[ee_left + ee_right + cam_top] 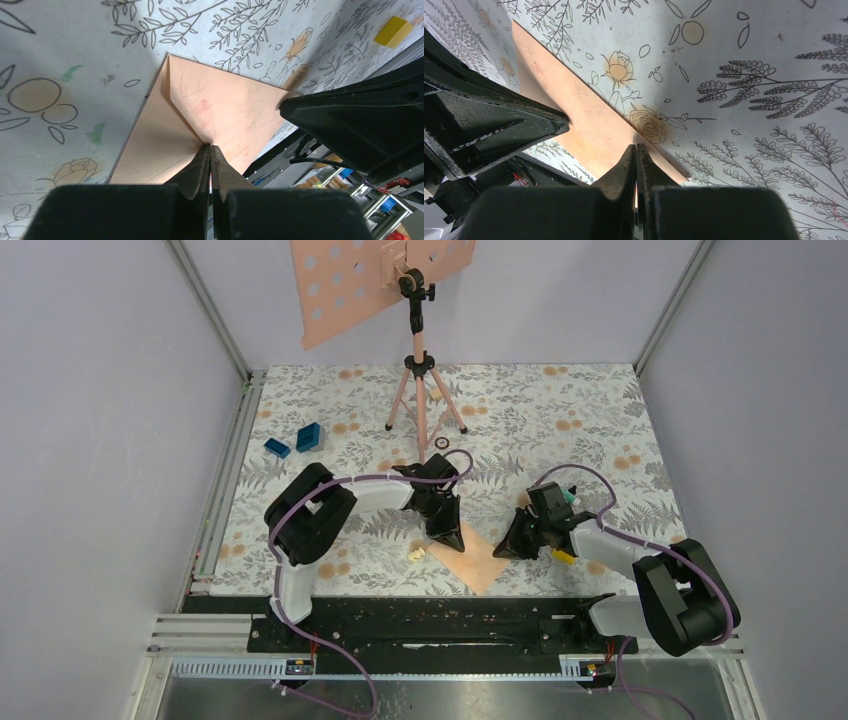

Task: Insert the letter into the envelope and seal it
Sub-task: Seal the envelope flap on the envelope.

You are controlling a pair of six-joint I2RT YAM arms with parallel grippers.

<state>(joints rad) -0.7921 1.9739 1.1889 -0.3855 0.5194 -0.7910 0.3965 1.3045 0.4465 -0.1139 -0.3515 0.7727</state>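
- Left end effector (210, 146) is pressing its two fingers together with no real gap showing, and its tips are touching down on the envelope (227, 107) right where the diagonal fold lines are meeting. I cannot tell whether any paper is caught between them.
- Right end effector (635, 146) is also holding its fingers squeezed together. Its tips are resting at the envelope's long edge, where the peach paper is meeting the floral tabletop (749, 60). Nothing is visibly gripped.
- In the top view, the envelope is lying flat between the two end effectors, close to the near side of the tabletop. It is sitting diamond-wise, with one corner pointing toward the black base rail (430, 615).
- A small cream scrap (415, 554) is lying just beside the envelope on its left, near the left arm's fingers.
- A yellow block (563, 556) is sitting on the tabletop just beside the right arm's wrist.
- Two blue blocks (308, 436) are lying near each other at the far left, well apart from the envelope.
- A pink tripod (421, 390) is standing at the far middle, carrying a perforated pink plate (340, 290), and a small dark ring (442, 443) is lying near its feet.
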